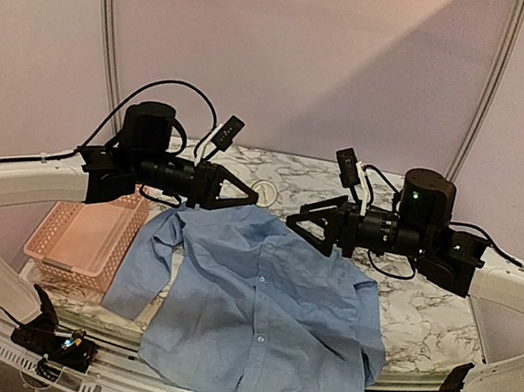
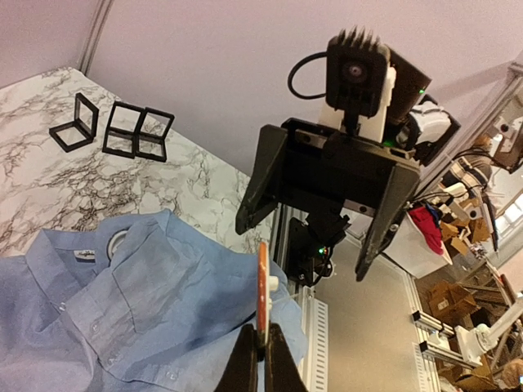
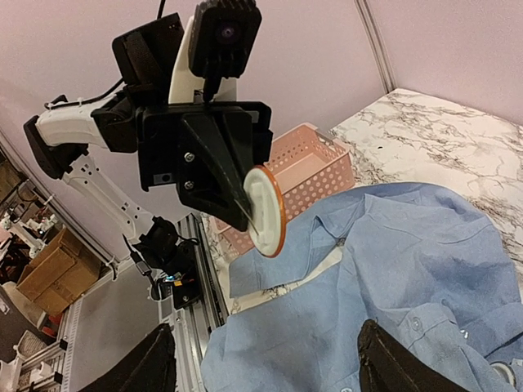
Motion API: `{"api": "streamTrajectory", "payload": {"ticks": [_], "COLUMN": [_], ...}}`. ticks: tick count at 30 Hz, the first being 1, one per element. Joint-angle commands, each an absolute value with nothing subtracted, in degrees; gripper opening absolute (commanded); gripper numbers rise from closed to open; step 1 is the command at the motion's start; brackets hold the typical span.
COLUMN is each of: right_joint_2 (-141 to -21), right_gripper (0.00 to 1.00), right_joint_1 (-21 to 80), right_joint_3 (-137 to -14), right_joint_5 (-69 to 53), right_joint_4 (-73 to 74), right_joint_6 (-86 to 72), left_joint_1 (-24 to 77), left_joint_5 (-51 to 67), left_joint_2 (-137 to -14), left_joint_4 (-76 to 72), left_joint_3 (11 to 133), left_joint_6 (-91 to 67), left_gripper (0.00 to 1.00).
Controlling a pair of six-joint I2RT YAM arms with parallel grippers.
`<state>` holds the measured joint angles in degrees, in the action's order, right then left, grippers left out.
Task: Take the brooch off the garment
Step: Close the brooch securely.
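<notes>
Left gripper [image 2: 261, 351] pinches the orange-rimmed brooch [image 2: 262, 286] (a white disc) above the garment [image 1: 253, 306]; right gripper [image 1: 300, 221] has its jaws spread apart

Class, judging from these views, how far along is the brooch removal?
Done: the brooch is off the shirt. In hand: the left gripper pinches it by its edge, clear above the fabric; the right gripper is open and empty. Left: at most, setting it down.
</notes>
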<state>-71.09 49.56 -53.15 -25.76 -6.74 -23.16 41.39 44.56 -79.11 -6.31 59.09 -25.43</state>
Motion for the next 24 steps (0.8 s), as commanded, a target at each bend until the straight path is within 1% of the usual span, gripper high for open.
{"api": "streamTrajectory", "payload": {"ticks": [1, 4, 7, 15, 18, 24], "right_joint_2": [-71.6, -72.7, -73.8, -78.3, -78.7, -79.4], "right_gripper": [0.75, 0.75, 0.73, 0.57, 0.54, 0.44], "right_joint_1": [51.3, 52.0, 52.6, 54.3, 54.4, 54.4], "right_joint_3": [-52.6, -52.9, -53.3, -56.5, -56.6, -57.1], "right_joint_5": [-20.8, -19.2, -19.1, -18.7, -18.6, -18.9], "right_joint_4": [-11.6, -12.3, -13.7, -13.3, -14.2, -15.4], "right_joint_6": [-24.2, -24.0, -24.3, -23.1, -23.2, -23.6], "left_joint_1": [40.7, 40.7, 40.8, 41.3, 41.5, 41.8], "left_joint_5": [46.4, 47.7, 48.7, 49.0, 49.3, 49.3], "left_joint_2": [-79.1, -79.7, -80.3, -80.9, -81.0, -81.1], "left_joint_4": [-9.3, -11.5, -13.3, -13.6, -13.5, -13.2], "left_joint_3": [57.9, 57.3, 57.0, 56.7, 56.7, 56.9], "left_joint_6": [-27.2, -28.7, -29.9, -30.1, -30.1, -29.8], "left_gripper": [0.0, 0.0, 0.0, 0.0, 0.0, 0.0]}}
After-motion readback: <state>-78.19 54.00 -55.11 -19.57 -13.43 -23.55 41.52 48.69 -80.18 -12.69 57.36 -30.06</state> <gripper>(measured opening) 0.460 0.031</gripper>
